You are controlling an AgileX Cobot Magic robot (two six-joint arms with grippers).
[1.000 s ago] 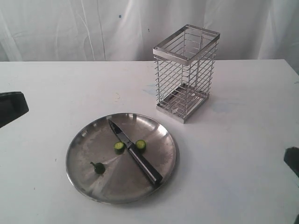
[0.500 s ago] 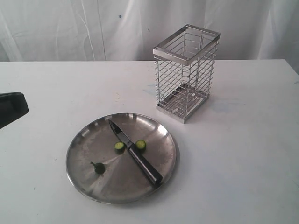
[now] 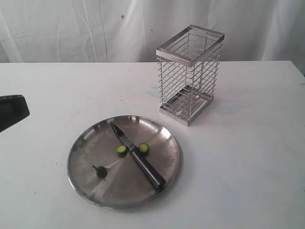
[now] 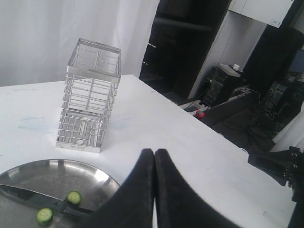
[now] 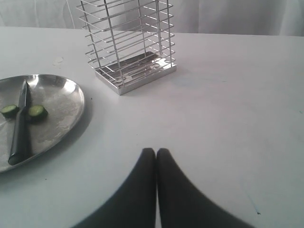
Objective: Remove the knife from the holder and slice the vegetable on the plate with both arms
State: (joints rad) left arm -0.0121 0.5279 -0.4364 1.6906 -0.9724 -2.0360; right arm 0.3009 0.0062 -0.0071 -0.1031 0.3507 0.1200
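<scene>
The knife (image 3: 138, 157) lies flat across the steel plate (image 3: 86, 143), blade pointing to the far left, black handle toward the near right rim. Two round green slices (image 3: 122, 150) (image 3: 143, 148) of the vegetable sit either side of the blade, and the stem end (image 3: 100, 171) lies apart nearer the front. The wire holder (image 3: 189, 74) stands upright and holds nothing, behind the plate. My left gripper (image 4: 155, 153) is shut with nothing in it, off the plate's side; its arm (image 3: 12, 109) shows at the left edge. My right gripper (image 5: 156, 152) is shut, holding nothing, over bare table.
The white table (image 3: 248, 157) runs back to a white curtain (image 3: 71, 28). In the left wrist view the table's far edge (image 4: 209, 128) drops off to dark shelving and cables beyond. In the right wrist view the plate (image 5: 66, 95) and holder (image 5: 128, 42) lie ahead of the fingers.
The right arm, a dark shape at the exterior view's right edge a second ago, has left that view. Knife, slices and holder have not moved.
</scene>
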